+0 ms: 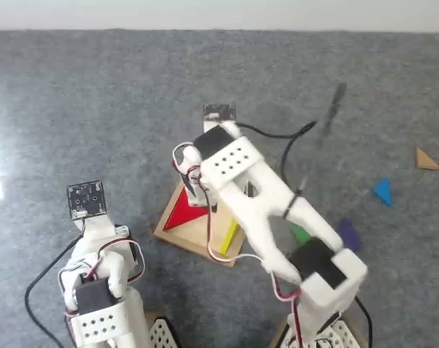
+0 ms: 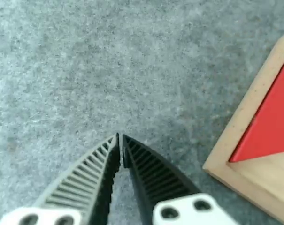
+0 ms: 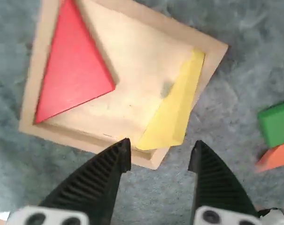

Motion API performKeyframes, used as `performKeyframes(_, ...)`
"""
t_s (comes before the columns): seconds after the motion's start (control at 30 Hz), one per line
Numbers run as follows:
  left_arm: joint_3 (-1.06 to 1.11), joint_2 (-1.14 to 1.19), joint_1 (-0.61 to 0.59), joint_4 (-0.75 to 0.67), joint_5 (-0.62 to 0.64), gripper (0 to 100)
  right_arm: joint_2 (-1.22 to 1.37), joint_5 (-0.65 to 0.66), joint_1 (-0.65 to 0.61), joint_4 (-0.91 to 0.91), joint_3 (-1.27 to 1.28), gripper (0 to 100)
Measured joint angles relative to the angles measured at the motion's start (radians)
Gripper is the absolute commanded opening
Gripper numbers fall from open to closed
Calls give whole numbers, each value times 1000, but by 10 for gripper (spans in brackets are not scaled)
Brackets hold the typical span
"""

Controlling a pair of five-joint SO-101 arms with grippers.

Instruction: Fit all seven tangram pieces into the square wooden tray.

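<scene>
Two pieces are in the tray [image 1: 172, 233] as seen from above: a red triangle [image 1: 186, 212] tucked against one corner and a yellow piece [image 1: 228, 233] along the opposite side. The right arm [image 1: 255, 199] stretches straight across the tray and covers much of it. Off the tray, on the grey mat [image 1: 96, 94], a green piece [image 1: 300, 233] lies nearest, just past the arm. A purple piece [image 1: 349, 235] sits a little farther out, then a blue triangle [image 1: 382, 191], and a tan triangle [image 1: 424, 159] lies farthest from the tray. The left arm [image 1: 96, 290] sits folded back on the red triangle's side of the tray, apart from it.

Over to the left wrist: the left gripper [image 2: 120, 138] hangs over bare mat, jaws pressed together with nothing between them. The tray's edge [image 2: 247, 119] is near, and the red triangle [image 2: 268, 126] lies flat inside it.

Now the right wrist: the right gripper [image 3: 161, 149] hovers over the tray's rim, jaws spread wide, holding nothing. The yellow piece [image 3: 177, 105] runs along one inner wall, and its end at the rim shows between the two jaws. The red triangle [image 3: 71, 70] hugs the opposite side, with bare tray floor [image 3: 137, 61] between the two pieces. Outside the tray, the green piece [image 3: 275, 124] and an orange piece [image 3: 275, 157] sit just beside each other.
</scene>
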Motion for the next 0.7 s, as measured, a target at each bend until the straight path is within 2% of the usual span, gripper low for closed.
performKeyframes(0.43,0,0,0,0,0,13,54,-25,-2,57,0,215)
performKeyframes(0.6,0,0,0,0,0,13,152,-25,-3,38,0,98)
performKeyframes(0.7,0,0,0,0,0,13,176,-20,-3,37,0,76)
